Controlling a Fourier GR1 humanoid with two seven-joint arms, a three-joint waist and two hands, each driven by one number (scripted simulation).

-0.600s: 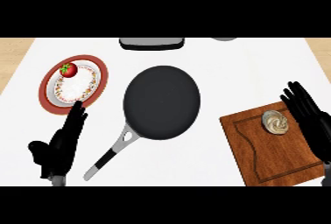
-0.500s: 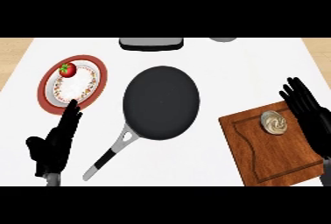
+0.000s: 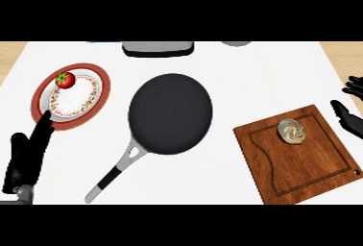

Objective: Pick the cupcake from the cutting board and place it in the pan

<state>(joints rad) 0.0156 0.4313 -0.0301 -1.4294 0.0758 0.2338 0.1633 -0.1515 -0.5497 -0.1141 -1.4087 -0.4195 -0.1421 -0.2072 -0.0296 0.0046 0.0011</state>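
Looking steeply down on a white counter top [image 3: 241, 72], spreading over nearly the whole frame and narrowing slightly toward the top. Showing a wedge of pale tan floor [image 3: 8, 55] in the upper left corner, and repeating it as a larger wedge in the upper right corner. Catching, at the top centre edge, a grey box-like thing [image 3: 157, 48] sitting at the counter's far side, cut off by the frame. Catching, a little to its right along the same edge, a sliver of a grey rounded thing [image 3: 236, 43], too little of it showing to name. Bathing the white surface in soft, even light, throwing only faint, short shadows.
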